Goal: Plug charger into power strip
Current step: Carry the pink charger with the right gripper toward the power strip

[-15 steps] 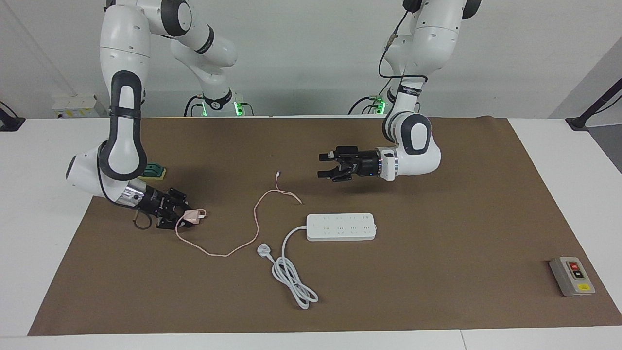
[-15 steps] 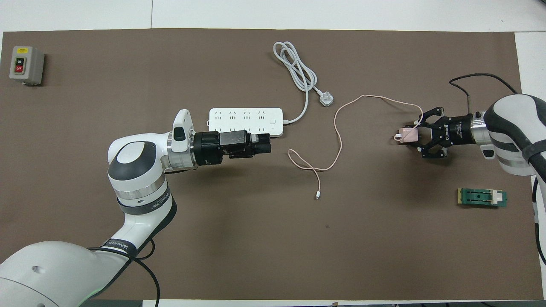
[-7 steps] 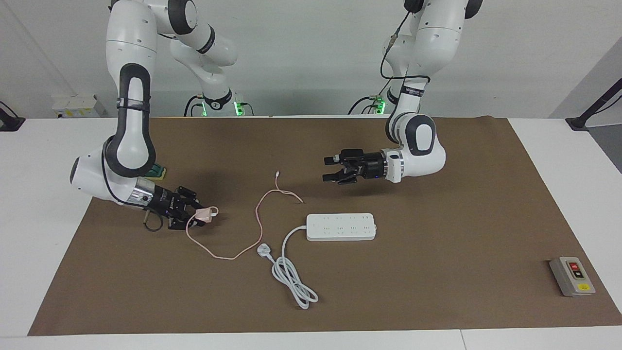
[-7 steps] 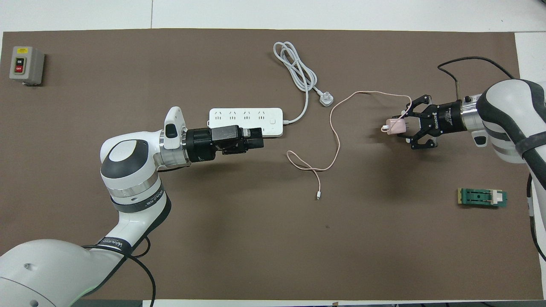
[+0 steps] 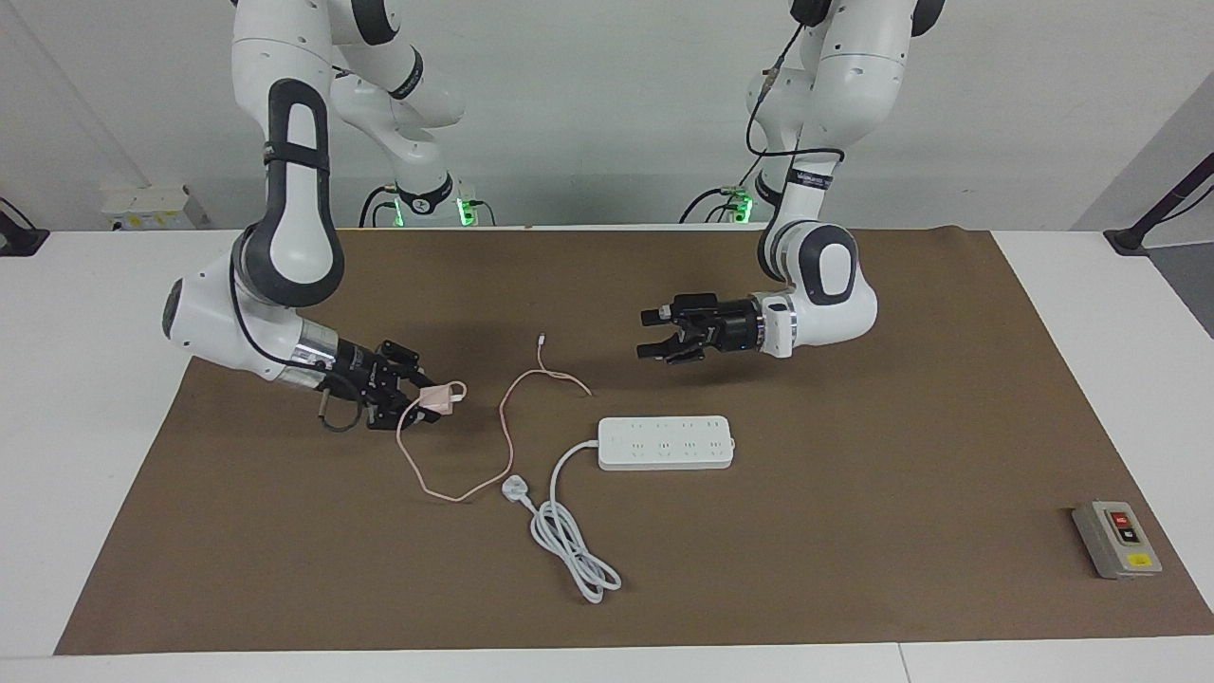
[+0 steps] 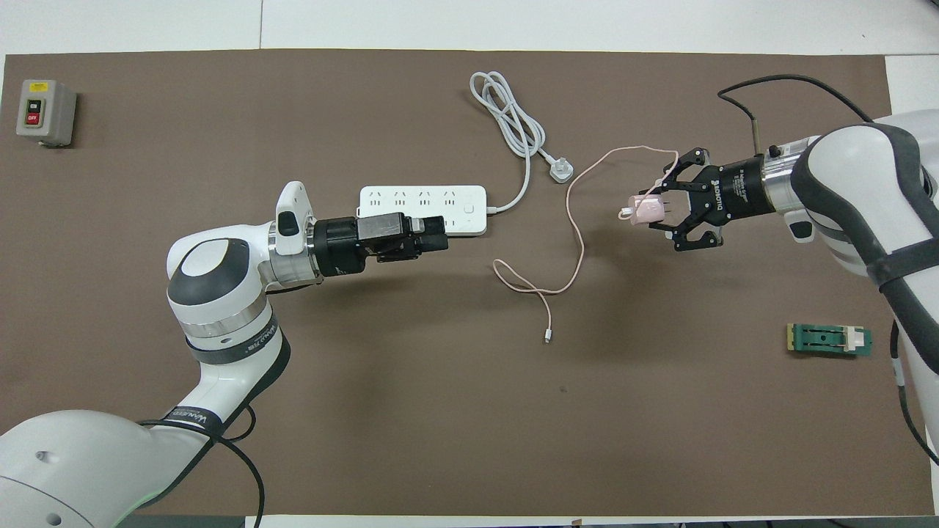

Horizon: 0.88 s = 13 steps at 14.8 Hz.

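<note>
My right gripper [image 5: 429, 399] is shut on the pale pink charger [image 5: 442, 396] and holds it well above the mat toward the right arm's end; both also show in the overhead view, gripper [image 6: 664, 211] and charger [image 6: 647, 210]. Its pink cable [image 5: 505, 424] trails over the mat to a tiny white connector [image 5: 541, 337]. The white power strip [image 5: 664, 442] lies flat mid-table, sockets up. My left gripper [image 5: 651, 335] is open and empty, raised over the mat at the strip's robot-side edge [image 6: 442, 236].
The strip's thick white cord [image 5: 569, 541] lies coiled farther from the robots, ending in a white three-pin plug [image 5: 513, 490]. A grey button box [image 5: 1116, 539] sits at the left arm's end. A green block [image 6: 829, 339] lies near the right arm.
My right gripper has carried the charger toward the table's middle, dragging the cable's loop with it. My left gripper has drawn back slightly toward the left arm's end.
</note>
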Available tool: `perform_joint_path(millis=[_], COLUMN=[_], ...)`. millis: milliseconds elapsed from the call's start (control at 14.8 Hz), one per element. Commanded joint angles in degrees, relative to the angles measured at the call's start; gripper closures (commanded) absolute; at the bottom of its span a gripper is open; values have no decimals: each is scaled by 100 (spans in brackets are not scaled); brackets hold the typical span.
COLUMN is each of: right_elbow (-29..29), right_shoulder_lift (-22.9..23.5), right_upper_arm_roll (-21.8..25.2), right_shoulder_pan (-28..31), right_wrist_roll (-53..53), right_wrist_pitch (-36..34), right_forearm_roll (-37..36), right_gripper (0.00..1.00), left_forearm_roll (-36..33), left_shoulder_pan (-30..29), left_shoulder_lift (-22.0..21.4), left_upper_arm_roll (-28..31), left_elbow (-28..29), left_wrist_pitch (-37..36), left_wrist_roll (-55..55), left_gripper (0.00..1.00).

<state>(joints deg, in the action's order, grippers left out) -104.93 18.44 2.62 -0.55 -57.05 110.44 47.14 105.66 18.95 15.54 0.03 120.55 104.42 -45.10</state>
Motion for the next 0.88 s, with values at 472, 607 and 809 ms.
perform_joint_path(millis=[472,607,809], right_elbow=[139,183,236], right_shoulder_lift=[-315,-315,-306], right_upper_arm_roll=[-7,-15,-24], right_shoulder_pan=[-1271,-1561,-1913], right_wrist_roll=[-1193,-1465,-1817], right_wrist_pitch=[346,573,838], right_forearm_roll=[-91,-91,-82], right_gripper=[100,100,100], left_forearm_roll=[34,34,34], left_shoulder_pan=[-58,-58,-58], left_shoulder_lift=[-16,-16,-24], left_upper_arm_roll=[6,-12,-12], left_elbow=[47,47,47], left_wrist_pitch=[8,0,-10], left_wrist_roll=[-105,-96,-96], left_gripper=[0,0,0])
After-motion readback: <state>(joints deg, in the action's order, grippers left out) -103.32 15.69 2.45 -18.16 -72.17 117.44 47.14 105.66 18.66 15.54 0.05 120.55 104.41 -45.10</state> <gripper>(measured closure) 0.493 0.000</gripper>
